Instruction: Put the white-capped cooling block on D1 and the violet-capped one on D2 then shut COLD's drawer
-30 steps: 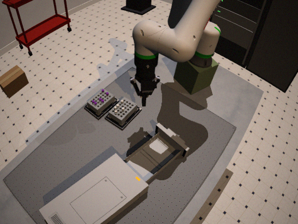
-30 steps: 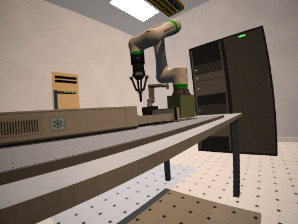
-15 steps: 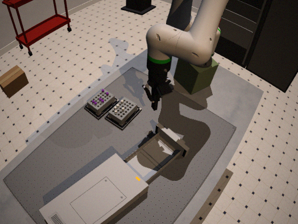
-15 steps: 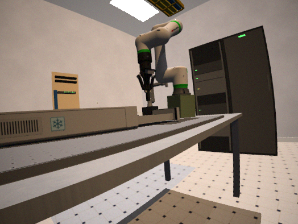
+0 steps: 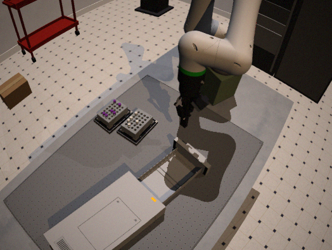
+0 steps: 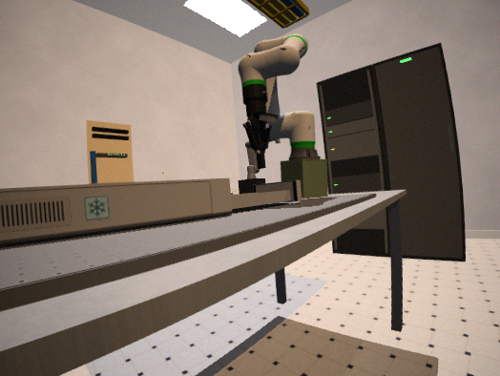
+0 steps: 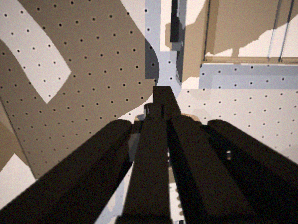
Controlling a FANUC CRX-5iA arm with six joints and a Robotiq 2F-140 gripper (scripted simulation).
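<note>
A: Top view. Items?
B: White-cap block [image 5: 137,124], 1 pc., on D1 [image 5: 136,143], nearer the cooler [image 5: 104,209] [image 6: 157,202]. Violet-cap block [image 5: 112,113], 1 pc., on D2 [image 5: 109,130], beyond. Both look level, approx.; locator fit n/a at this size.
A: Tubes?
B: Caps in the tops of both, upright AFAICT. Orig. bores: can't verify.
A: Drawer?
B: Drawer [image 5: 189,158] [image 6: 267,198] [image 7: 240,61], 1 pc., pulled out, 0 blocks inside. Lamp [image 5: 153,199], 1 pc., lit amber. Claw [image 5: 184,124] [image 6: 260,167] [image 7: 161,100] above the deck, near the drawer's front.
A: Ext. view?
B: Same drawer, sticking out of the housing. Claw over the front end, apart from it. Blocks not visible.
A: Wrist view?
B: Fingers pressed together, 0 items between. Drawer front at upper centre, not touched.
A: Status?
B: Transfers, 2 of 2, apparently done. Outstanding: 1 job, shutting the drawer fully; prob. next, a closed-finger push on its front, lamp off as check.
</note>
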